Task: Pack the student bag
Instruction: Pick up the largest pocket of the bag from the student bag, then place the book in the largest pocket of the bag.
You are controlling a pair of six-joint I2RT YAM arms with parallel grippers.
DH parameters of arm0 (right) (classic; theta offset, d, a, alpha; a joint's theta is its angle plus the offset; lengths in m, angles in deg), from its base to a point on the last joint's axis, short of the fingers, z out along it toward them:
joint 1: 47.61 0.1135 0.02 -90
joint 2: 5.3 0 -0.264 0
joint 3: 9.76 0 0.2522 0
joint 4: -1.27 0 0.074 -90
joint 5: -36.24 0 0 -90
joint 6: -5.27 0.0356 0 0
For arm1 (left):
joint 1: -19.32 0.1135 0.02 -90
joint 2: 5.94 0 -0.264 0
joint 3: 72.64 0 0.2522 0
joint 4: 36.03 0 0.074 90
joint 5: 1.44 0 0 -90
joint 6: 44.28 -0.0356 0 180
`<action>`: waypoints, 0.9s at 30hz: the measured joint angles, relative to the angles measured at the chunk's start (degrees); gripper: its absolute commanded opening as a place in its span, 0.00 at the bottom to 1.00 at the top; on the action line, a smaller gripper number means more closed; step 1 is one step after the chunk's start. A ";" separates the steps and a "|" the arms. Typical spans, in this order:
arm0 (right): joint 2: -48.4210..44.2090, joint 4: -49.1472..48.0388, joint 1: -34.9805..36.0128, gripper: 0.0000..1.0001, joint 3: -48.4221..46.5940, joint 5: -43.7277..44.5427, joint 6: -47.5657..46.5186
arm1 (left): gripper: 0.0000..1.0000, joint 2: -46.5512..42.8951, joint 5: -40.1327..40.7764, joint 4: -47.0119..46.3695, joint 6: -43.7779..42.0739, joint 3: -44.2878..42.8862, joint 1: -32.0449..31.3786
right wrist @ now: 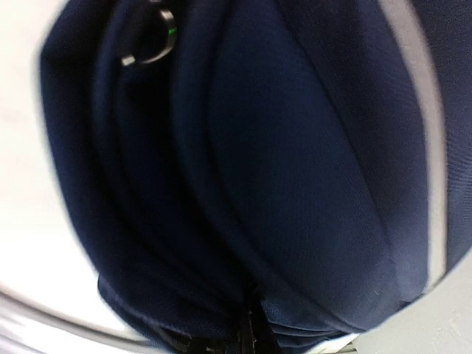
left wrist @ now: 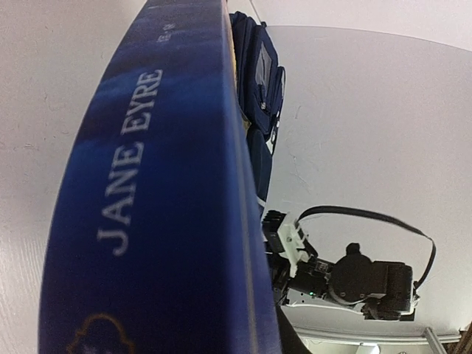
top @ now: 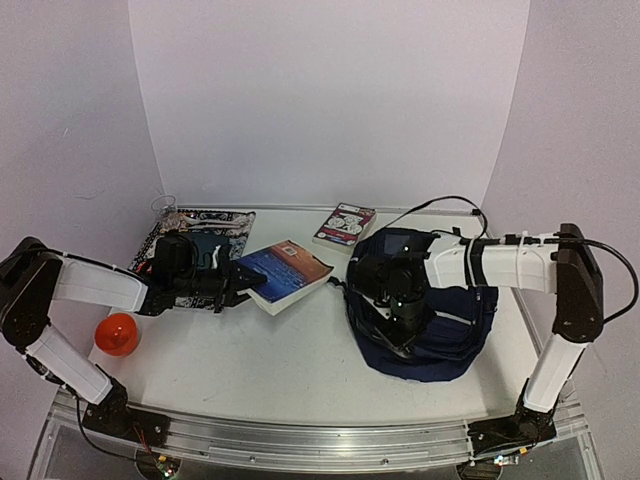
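Observation:
The student bag [top: 440, 335], navy with grey stripes, lies slumped at the right of the table. My right gripper [top: 402, 305] reaches down into its folds. In the right wrist view navy fabric [right wrist: 295, 147] fills the frame and bunches into the jaws at the bottom edge; a zip ring [right wrist: 151, 46] shows at top. My left gripper [top: 243, 283] is shut on the near corner of a blue book [top: 288, 271], "Jane Eyre", left of the bag. Its spine [left wrist: 140, 206] fills the left wrist view, with the bag [left wrist: 259, 88] beyond it.
A second book [top: 344, 226] with round pictures lies at the back centre. A patterned black mat [top: 215, 222] lies at back left, a clear cup [top: 165, 207] behind it. An orange ball [top: 117, 334] sits near the left arm. A black cable [top: 440, 204] loops above the bag.

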 measured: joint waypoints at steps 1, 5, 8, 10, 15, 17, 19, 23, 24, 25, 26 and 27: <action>-0.10 1.21 0.00 0.00 -2.58 -0.08 0.15 | 0.00 -0.51 -0.21 0.22 -0.16 0.00 0.05; -0.52 4.92 -0.07 0.00 -15.49 -0.02 1.33 | 0.00 -2.88 -1.82 0.97 -1.18 0.00 0.43; -0.61 6.14 -0.11 0.00 -22.56 -0.18 2.34 | 0.00 -5.00 -3.33 1.77 -1.39 0.00 0.60; -0.54 7.49 -0.11 0.00 -26.15 -0.52 3.03 | 0.00 -7.04 -4.45 2.89 -1.46 0.00 0.71; 1.95 11.98 -0.07 0.00 -35.11 -1.11 4.34 | 0.00 -12.77 -7.32 3.37 -0.90 0.26 0.80; 3.56 13.03 -0.06 0.00 -38.37 -1.09 4.94 | 0.00 -15.16 -8.23 3.11 -0.35 1.08 0.84; 5.12 14.06 -0.06 0.00 -41.38 -1.01 5.73 | 0.00 -17.45 -8.94 3.15 0.74 2.31 0.86; 8.44 15.48 -0.07 0.00 -47.36 -0.71 7.45 | 0.00 -20.80 -9.96 3.26 3.04 4.81 1.01; 9.15 15.38 -0.05 0.00 -48.33 -0.61 7.89 | 0.00 -21.46 -10.27 3.61 3.45 5.36 1.01; 9.80 15.20 -0.06 0.00 -49.06 -0.50 8.32 | 0.00 -22.14 -10.52 4.32 3.67 5.83 1.00; 10.39 14.87 -0.07 0.00 -49.50 -0.38 8.73 | 0.00 -22.88 -10.68 5.53 3.69 6.10 1.00; 10.90 14.44 -0.09 0.00 -49.73 -0.30 9.11 | 0.00 -23.68 -10.77 7.19 3.54 6.21 1.01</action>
